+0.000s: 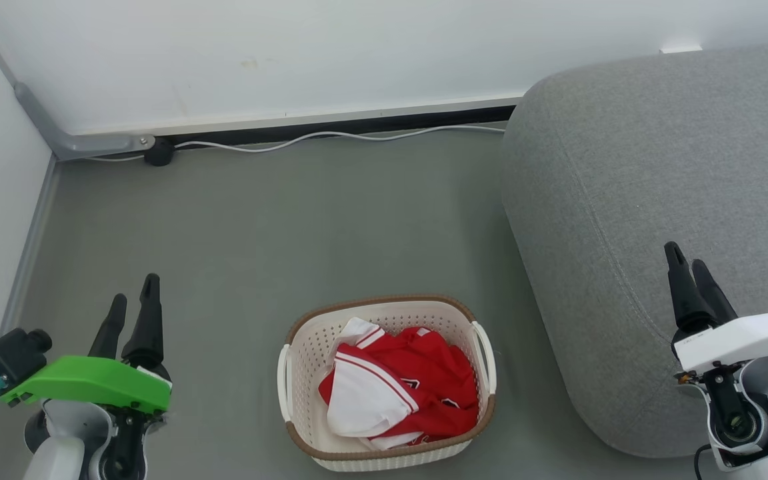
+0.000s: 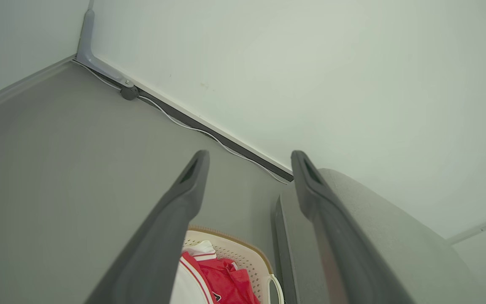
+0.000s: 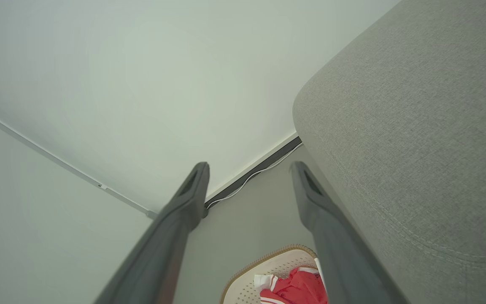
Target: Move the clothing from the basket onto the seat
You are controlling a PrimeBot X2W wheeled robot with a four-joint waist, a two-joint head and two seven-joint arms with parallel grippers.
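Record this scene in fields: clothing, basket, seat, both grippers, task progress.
clothing: red and white garments, bunched inside the basket
basket: cream with a brown rim, on the floor, left of the seat in the head view
seat: grey cushion, no clothing on the part in view
left gripper: open, empty, left of the basket
right gripper: open, empty, in front of the seat
progress: no garment moved yet

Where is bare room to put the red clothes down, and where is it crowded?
The seat, right of the basket, is bare on top. The floor between basket and wall cable is also free. Crowded: inside the basket, filled by the clothing.
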